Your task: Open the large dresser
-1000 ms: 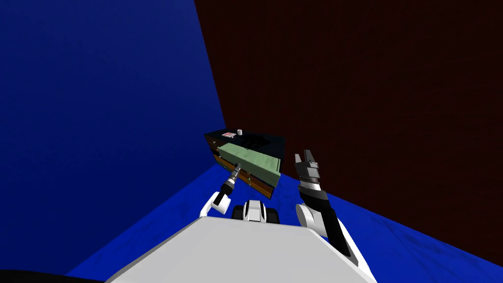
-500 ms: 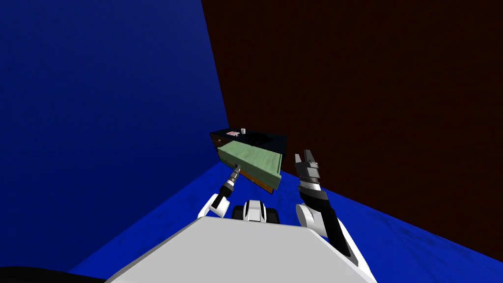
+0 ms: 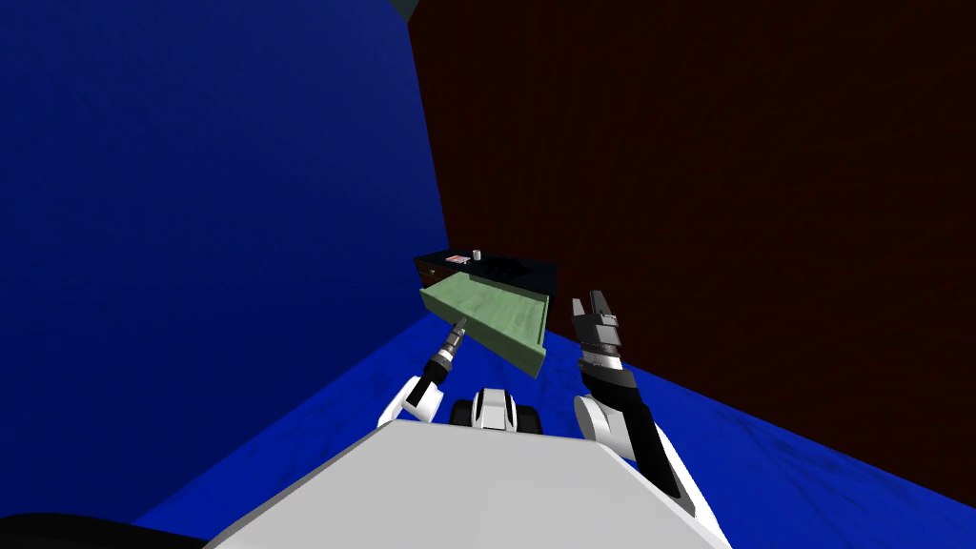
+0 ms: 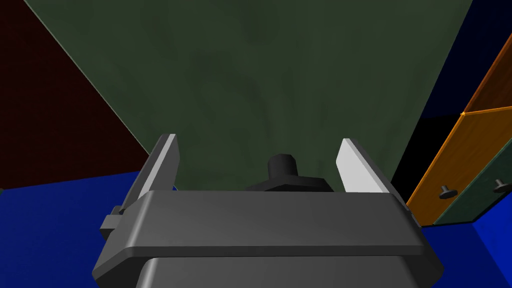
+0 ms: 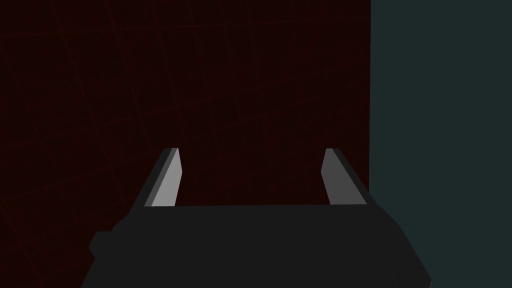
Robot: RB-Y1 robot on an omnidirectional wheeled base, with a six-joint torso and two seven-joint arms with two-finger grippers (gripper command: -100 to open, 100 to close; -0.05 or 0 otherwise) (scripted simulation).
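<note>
1. While straddling knob (image 4: 282, 165) with left gripper (image 4: 258, 140) jaws spread, not pinching, risks slipping off on pull.
2. Would leave drawer (image 3: 491, 310), out from dresser (image 3: 505, 269) front, stalled half-open.
3. Holds right gripper (image 3: 589, 301) beside dresser, jaws spread, empty.

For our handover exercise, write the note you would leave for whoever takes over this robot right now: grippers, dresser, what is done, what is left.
Left gripper: open, fingers either side of the dark knob on the green drawer, not pressing it.
Right gripper: open, raised on my right, holding nothing.
Dresser: in the room's corner, its green drawer standing well out toward me.
Done: the drawer looks open.
Left: probably only backing the left arm clear of the knob.
</note>
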